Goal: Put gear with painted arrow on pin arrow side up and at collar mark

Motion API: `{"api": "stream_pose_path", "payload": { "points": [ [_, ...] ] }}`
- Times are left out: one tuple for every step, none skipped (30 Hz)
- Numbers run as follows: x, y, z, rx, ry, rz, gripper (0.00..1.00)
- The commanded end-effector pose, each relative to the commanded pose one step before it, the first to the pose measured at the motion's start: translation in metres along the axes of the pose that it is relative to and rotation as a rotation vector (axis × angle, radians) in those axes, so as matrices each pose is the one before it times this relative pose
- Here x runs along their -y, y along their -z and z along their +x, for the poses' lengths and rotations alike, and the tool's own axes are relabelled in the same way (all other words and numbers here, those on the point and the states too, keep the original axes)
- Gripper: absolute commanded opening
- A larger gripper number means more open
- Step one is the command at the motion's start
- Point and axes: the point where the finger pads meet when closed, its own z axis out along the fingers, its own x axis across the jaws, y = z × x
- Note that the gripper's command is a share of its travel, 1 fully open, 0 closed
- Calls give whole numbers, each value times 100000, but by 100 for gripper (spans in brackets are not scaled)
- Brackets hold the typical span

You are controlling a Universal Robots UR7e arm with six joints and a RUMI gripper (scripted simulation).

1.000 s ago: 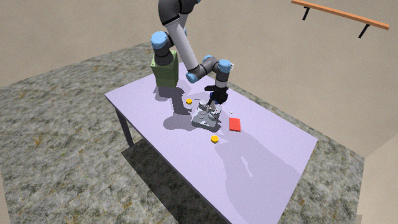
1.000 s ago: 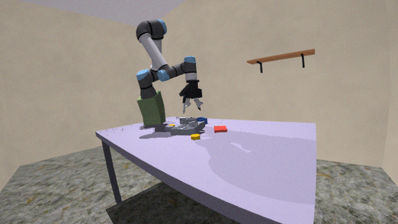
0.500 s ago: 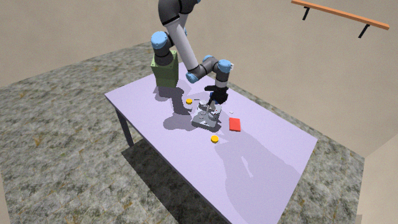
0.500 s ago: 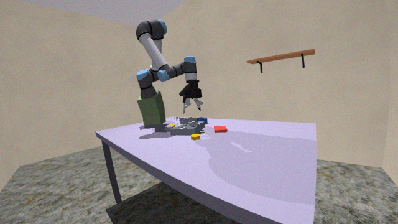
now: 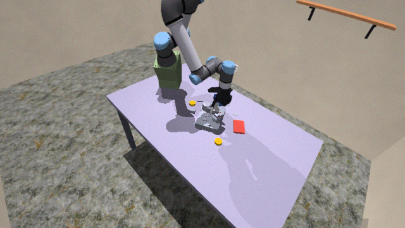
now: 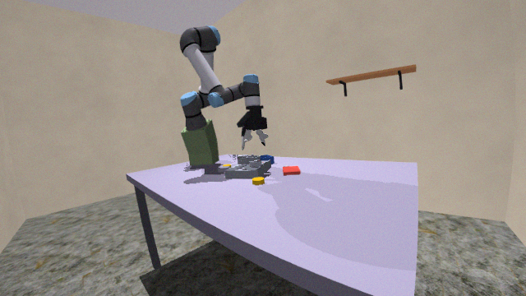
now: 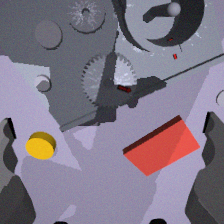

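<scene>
Beige walls point(image 5: 269, 63) point(image 6: 308, 123) surround a mottled grey floor point(image 5: 47, 126) point(image 6: 82, 234); a lilac table point(image 5: 196, 158) point(image 6: 349, 230) carries broad shadows. An orange shelf point(image 5: 348, 15) point(image 6: 371, 75) hangs at far right.

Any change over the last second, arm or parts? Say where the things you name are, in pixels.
No visible change. The arm hangs in the same pose over the grey fixture point(image 5: 207, 126) point(image 6: 242, 173), jaws open and holding nothing. The red block point(image 5: 238, 126) point(image 6: 291, 170) point(image 7: 162, 147) and the near yellow disc point(image 5: 218, 141) point(image 6: 258, 181) sit where they were.
</scene>
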Motion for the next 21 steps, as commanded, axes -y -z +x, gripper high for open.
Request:
{"api": "stream_pose_path", "payload": {
  "points": [
    [-43, 55, 5, 8, -641, -143, 100],
    [3, 0, 4, 0, -312, 0, 100],
    [4, 0, 5, 0, -383, 0, 100],
    [5, 0, 7, 0, -459, 0, 100],
    [6, 0, 8, 0, -541, 0, 100],
    [7, 0, 9, 0, -627, 0, 100],
    [8, 0, 10, 0, -718, 0, 100],
    [9, 0, 11, 0, -813, 0, 100],
    [0, 0, 0, 0, 0, 0, 100],
    [0, 0, 0, 0, 0, 0, 100],
    [10, 0, 13, 0, -911, 0, 100],
    [11, 0, 14, 0, -1013, 0, 100],
    [12, 0, 15, 0, -1117, 0, 100],
    [13, 0, 17, 0, -1224, 0, 100],
    [14, 0, 18, 0, -1333, 0, 100],
    [15, 0, 19, 0, -1445, 0, 100],
    [16, 0, 21, 0, -1557, 0, 100],
    [18, 0, 22, 0, -1671, 0, 100],
    [19, 0, 23, 0, -1785, 0, 100],
    [20, -1, 24, 0, -1901, 0, 100],
    [21, -1, 25, 0, -2016, 0, 100]
  ]
}}
